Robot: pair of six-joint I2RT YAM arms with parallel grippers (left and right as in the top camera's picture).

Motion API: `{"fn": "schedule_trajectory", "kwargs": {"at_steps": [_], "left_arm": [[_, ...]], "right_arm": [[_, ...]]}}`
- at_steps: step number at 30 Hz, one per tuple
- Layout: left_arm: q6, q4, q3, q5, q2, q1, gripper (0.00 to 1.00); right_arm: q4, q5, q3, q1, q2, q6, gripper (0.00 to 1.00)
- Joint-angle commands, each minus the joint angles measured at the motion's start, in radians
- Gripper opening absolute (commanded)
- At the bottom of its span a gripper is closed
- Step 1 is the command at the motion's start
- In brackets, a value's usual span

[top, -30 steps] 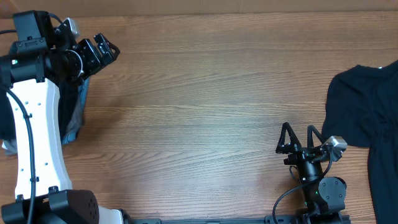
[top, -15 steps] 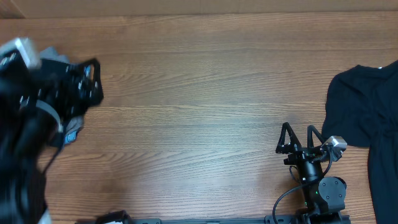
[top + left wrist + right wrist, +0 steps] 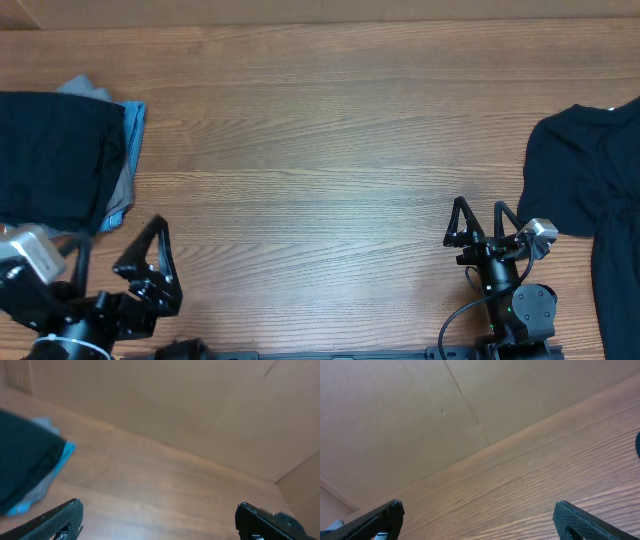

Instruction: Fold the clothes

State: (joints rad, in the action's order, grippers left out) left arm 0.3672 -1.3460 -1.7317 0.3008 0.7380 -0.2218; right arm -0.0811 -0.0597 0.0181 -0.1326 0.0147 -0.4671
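A folded stack of clothes (image 3: pixel 55 160) lies at the far left of the table, black on top with grey and light-blue edges showing (image 3: pixel 130 130). The left wrist view catches the same stack (image 3: pixel 25 460), blurred. A loose black garment (image 3: pixel 590 180) spreads over the right edge. My left gripper (image 3: pixel 115 255) sits near the front edge, below the stack and apart from it, open and empty (image 3: pixel 157 510). My right gripper (image 3: pixel 482 222) rests at the front right, just left of the black garment, open with nothing between its fingers (image 3: pixel 479 510).
The wooden table (image 3: pixel 330 170) runs between the two lots of clothes. A brown cardboard wall (image 3: pixel 445 410) rises behind the table's far edge. The arm bases stand along the front edge.
My left arm has swung back from over the stack at the far left to the front edge, uncovering the folded clothes. The right arm has not moved.
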Motion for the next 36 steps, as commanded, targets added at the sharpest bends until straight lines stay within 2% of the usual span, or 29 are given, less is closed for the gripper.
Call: {"fn": "schedule_trajectory", "kwargs": {"at_steps": [1, 6, 14, 23, 26, 31, 32, 33, 36], "left_arm": [[-0.003, -0.078, 0.018, -0.019, -0.021, 0.006, 1.0], [0.001, -0.117, 0.142, -0.019, -0.134, 0.006, 1.0], [0.004, -0.105, 0.459, -0.02, -0.338, 0.006, 1.0], [0.018, -0.08, 0.777, -0.011, -0.484, 0.007, 1.0], [0.106, 0.021, 0.875, -0.012, -0.528, 0.006, 1.0], [0.195, 0.325, 1.05, 0.0, -0.589, 0.007, 1.0], [0.195, 0.398, 1.089, 0.014, -0.6, 0.007, 1.0], [0.195, 0.536, 1.162, 0.034, -0.623, 0.008, 1.0], [0.195, 0.75, 1.272, 0.04, -0.65, 0.018, 1.0]], "right_arm": [[0.003, -0.003, -0.01, -0.001, -0.012, 0.002, 1.0], [0.003, -0.003, -0.01, -0.001, -0.012, 0.002, 1.0], [0.003, -0.003, -0.01, -0.001, -0.012, 0.002, 1.0], [0.003, -0.003, -0.01, -0.001, -0.012, 0.002, 1.0], [0.003, -0.003, -0.01, -0.001, -0.012, 0.002, 1.0], [0.003, -0.003, -0.01, -0.001, -0.012, 0.002, 1.0], [0.003, -0.003, -0.01, -0.001, -0.012, 0.002, 1.0], [0.003, -0.003, -0.01, -0.001, -0.012, 0.002, 1.0], [0.003, -0.003, -0.01, -0.001, -0.012, 0.002, 1.0]]}}
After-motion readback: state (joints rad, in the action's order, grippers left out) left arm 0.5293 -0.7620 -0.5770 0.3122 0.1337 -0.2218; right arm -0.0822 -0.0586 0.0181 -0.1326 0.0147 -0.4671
